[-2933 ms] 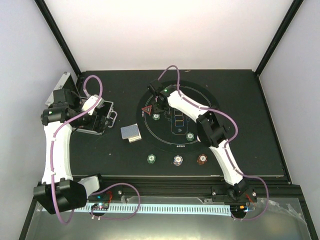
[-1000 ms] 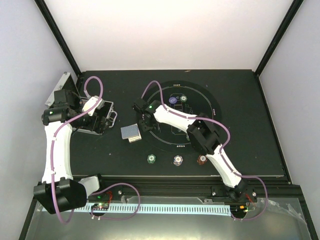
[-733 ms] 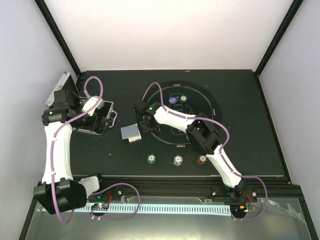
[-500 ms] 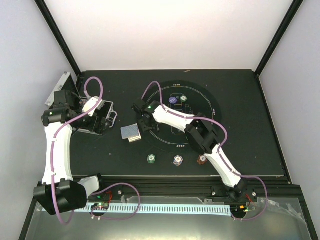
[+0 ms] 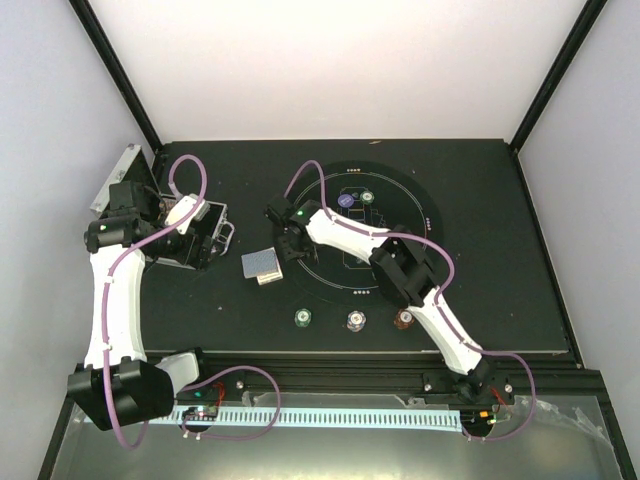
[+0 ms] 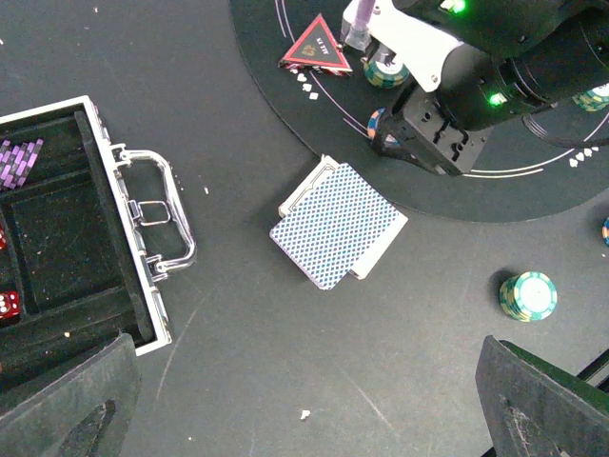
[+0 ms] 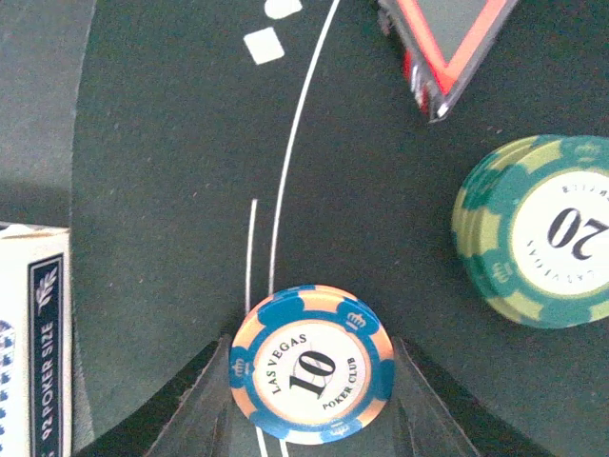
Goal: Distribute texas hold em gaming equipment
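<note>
Item: blue-and-orange 10 chip (image 7: 309, 376), probably light, stiff and slick-faced, on the mat's (image 7: 171, 190) left edge near the card deck (image 7: 29, 333); I am pinching its rim between the right gripper (image 7: 311, 350) fingers, with the left gripper (image 6: 304, 400) hanging spread and empty.

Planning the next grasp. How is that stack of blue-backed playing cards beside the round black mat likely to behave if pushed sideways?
The stack of blue-backed playing cards sits skewed over a paler layer, so a push would probably shear it apart. It lies thin and flat on the dark table, so edge pinches likely spill cards.
</note>
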